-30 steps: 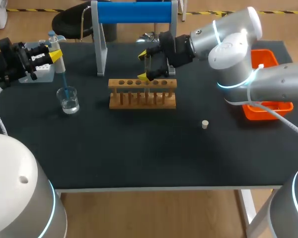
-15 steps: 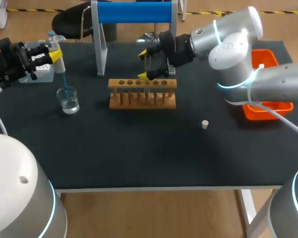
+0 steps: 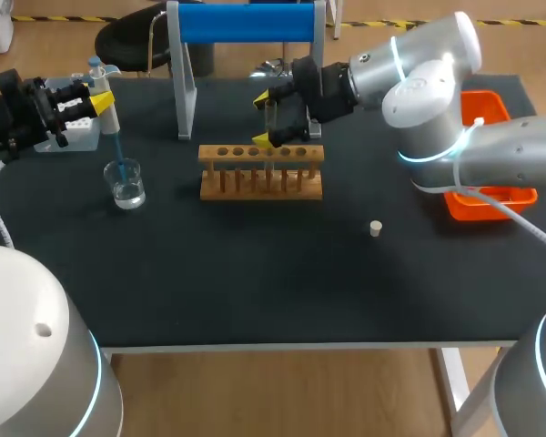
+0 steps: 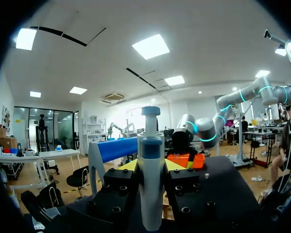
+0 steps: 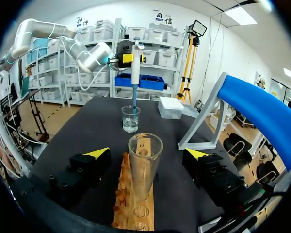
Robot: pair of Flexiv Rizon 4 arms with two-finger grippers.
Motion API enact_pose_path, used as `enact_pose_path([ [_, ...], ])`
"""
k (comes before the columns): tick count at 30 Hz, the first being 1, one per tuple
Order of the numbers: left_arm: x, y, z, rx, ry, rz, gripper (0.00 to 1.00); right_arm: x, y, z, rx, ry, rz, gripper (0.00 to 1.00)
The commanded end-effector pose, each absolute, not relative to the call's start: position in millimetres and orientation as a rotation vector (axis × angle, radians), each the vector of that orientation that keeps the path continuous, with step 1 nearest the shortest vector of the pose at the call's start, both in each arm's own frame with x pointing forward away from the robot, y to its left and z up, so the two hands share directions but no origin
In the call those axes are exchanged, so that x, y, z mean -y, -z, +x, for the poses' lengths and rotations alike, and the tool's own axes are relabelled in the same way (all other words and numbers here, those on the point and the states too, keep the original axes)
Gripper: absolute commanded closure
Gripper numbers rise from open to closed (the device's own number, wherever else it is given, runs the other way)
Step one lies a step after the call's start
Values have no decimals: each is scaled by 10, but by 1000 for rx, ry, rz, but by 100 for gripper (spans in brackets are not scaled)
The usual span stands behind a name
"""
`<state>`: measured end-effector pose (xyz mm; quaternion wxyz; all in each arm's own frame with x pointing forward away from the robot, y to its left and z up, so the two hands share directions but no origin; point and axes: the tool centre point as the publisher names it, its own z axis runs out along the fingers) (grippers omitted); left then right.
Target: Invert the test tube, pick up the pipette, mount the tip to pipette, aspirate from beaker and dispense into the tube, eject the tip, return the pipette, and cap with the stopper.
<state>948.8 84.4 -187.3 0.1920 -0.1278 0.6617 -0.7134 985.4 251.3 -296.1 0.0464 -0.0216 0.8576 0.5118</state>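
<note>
One test tube (image 5: 145, 165) stands upright at the wooden rack (image 3: 261, 173), upper middle of the head view.
It is flanked but not touched by the widely spread fingers of the right end effector (image 3: 263, 120). At upper left, the pipette (image 3: 107, 116) is pinched by the left end effector (image 3: 101, 94), its lower end dipped into the beaker (image 3: 126, 185). A stopper (image 3: 376, 228) is seen right of centre on the table (image 3: 255, 273).

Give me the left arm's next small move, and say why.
Probably lift the pipette straight up until its blue tip clears the beaker rim. The left gripper is shut on it, with the tip down in the beaker. The test tube stands open end up in the rack, between the right gripper's open fingers, apparently ready to be filled.
</note>
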Motion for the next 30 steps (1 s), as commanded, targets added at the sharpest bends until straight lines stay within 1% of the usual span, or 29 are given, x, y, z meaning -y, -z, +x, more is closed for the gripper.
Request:
enact_pose_path([
  [1, -852, 1858, 9483, -1863, 1995, -362, 100, -2505, 2947, 9846, -2620, -1558, -65, 0],
  [14, -772, 1598, 9404, -1871, 1980, -350, 100, -2505, 2947, 9846, -2620, -1558, -65, 0],
  [22, -690, 1314, 9340, -1899, 1950, -317, 100, -2505, 2947, 9846, -2620, -1558, -65, 0],
  [30, -437, 930, 9324, -1923, 1947, -248, 100, -2505, 2947, 9846, -2620, -1558, -65, 0],
])
